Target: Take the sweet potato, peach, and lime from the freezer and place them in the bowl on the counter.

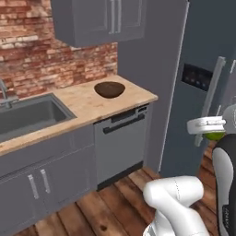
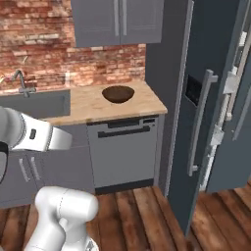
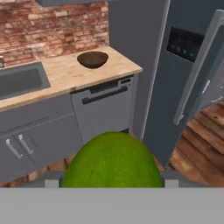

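The fingers (image 3: 112, 186) are clamped on the lime (image 3: 112, 161), carried clear of the freezer (image 3: 183, 65). It faces the bowl (image 3: 92, 59) on the counter (image 3: 65, 72), its likely destination.

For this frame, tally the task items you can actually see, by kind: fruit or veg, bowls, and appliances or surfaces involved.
Fruit or veg: 1, the lime, held in the gripper
Bowls: 1, the bowl, nothing visible inside it
Appliances or surfaces: 2, the freezer and the counter
Total: 4
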### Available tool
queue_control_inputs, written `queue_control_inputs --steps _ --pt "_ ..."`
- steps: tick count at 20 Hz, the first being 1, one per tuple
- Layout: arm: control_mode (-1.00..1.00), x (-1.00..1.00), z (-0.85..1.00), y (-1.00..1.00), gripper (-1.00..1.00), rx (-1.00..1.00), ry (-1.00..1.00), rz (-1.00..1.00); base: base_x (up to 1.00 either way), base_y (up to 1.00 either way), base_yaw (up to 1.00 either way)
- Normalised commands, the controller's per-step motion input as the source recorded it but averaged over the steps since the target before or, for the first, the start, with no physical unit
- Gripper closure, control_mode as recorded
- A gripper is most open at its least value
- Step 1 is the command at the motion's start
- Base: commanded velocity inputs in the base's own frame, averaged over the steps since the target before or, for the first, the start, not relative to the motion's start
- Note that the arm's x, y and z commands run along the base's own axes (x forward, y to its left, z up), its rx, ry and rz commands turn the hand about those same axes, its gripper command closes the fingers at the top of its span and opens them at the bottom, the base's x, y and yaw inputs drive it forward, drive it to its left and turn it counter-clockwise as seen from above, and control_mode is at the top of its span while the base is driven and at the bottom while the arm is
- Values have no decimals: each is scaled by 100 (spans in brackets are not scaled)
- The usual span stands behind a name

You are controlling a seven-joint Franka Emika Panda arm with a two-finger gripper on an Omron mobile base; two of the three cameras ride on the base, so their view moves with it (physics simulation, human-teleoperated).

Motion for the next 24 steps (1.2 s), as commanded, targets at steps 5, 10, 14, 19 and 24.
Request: queue_control_inputs --steps 5,10,14,19,24 --pt "100 0 0 0 100 0 0 0 100 52 -22" --pt "100 0 0 0 100 0 0 0 98 29 -15" --pt "100 0 0 0 100 0 0 0 100 8 -10" --pt "100 0 0 0 100 0 0 0 98 26 -14" --pt "100 0 0 0 100 0 0 0 90 -6 -2"
